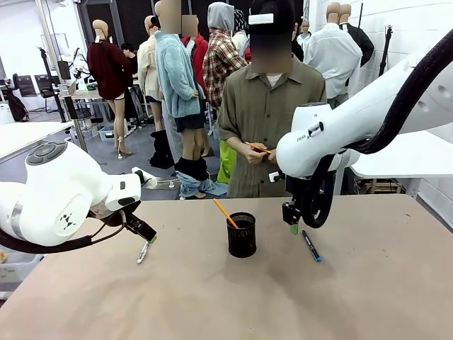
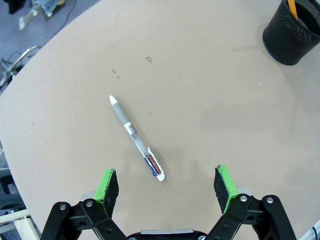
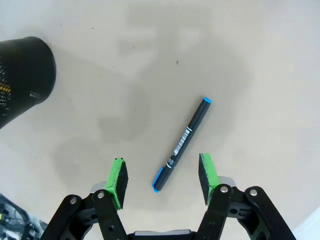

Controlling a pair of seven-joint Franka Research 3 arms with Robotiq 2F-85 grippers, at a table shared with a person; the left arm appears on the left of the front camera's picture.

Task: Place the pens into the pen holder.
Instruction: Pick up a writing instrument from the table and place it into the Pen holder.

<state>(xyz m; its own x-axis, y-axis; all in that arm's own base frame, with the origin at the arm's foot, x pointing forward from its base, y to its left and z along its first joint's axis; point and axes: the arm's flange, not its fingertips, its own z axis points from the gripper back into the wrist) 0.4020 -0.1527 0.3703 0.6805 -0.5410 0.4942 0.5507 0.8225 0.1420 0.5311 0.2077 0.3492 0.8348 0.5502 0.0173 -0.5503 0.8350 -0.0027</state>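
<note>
The black mesh pen holder [image 1: 241,235] stands mid-table with an orange pencil [image 1: 225,212] leaning out of it. A silvery-white pen [image 2: 136,138] lies flat on the table, and my left gripper [image 2: 167,184] hovers open well above it with nothing between its fingers. In the front view that pen [image 1: 142,253] lies left of the holder under my left gripper [image 1: 147,237]. A dark pen with blue ends [image 3: 182,144] lies right of the holder; my right gripper [image 3: 163,174] is open over its near end. The front view shows this pen [image 1: 311,245] below my right gripper [image 1: 292,225].
The holder shows in the corner of each wrist view [image 2: 292,35] [image 3: 22,75]. A person [image 1: 270,106] stands at the far edge holding an orange pencil [image 1: 257,149] in both hands. The brown table [image 1: 233,297] is bare toward the front.
</note>
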